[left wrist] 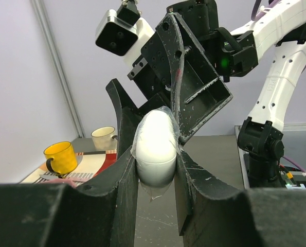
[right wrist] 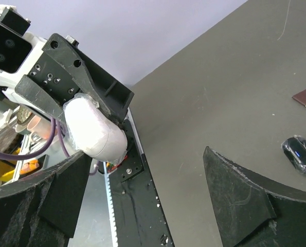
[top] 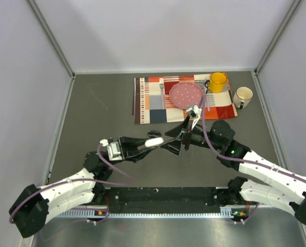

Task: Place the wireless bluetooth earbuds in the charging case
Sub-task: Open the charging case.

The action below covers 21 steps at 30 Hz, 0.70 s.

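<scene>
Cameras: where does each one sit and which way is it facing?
Top view: above and behind the robot, looking down at the table; left gripper and right gripper show, close together.
Left wrist: faces along its own fingers, shut on the white case, toward the right gripper.
Right wrist: looks past its open fingers at the left gripper.
Shared: both wrist views show the white case.

I could not read any words, numbers or signs. The white oval plastic charging case [left wrist: 154, 149] looked blank to me. The little marks on the checked cloth mat [top: 147, 105] were too small for me to read.
</scene>
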### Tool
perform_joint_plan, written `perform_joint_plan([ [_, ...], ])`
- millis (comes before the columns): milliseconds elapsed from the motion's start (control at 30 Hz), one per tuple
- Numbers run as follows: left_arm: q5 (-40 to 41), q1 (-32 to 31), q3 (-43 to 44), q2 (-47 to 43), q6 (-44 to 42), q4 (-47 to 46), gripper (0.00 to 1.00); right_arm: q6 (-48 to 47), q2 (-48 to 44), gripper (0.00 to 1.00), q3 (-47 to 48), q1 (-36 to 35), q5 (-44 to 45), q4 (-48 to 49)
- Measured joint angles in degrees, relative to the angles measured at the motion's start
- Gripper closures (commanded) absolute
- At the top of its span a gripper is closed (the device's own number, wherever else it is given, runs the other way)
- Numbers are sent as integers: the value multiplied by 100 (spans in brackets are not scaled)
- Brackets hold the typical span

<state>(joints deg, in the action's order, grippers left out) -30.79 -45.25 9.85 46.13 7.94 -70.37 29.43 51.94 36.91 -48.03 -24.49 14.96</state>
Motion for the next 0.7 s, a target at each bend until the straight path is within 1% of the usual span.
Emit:
perform_joint_plan([
  [267, -33, 22, 76, -7, -61, 223, 100, 44, -2, 9, 0, -31, 179, 0],
  [700, -24, 22, 153, -348, -278, 876, 100, 247, -2, 8, 0, -59, 280, 7],
])
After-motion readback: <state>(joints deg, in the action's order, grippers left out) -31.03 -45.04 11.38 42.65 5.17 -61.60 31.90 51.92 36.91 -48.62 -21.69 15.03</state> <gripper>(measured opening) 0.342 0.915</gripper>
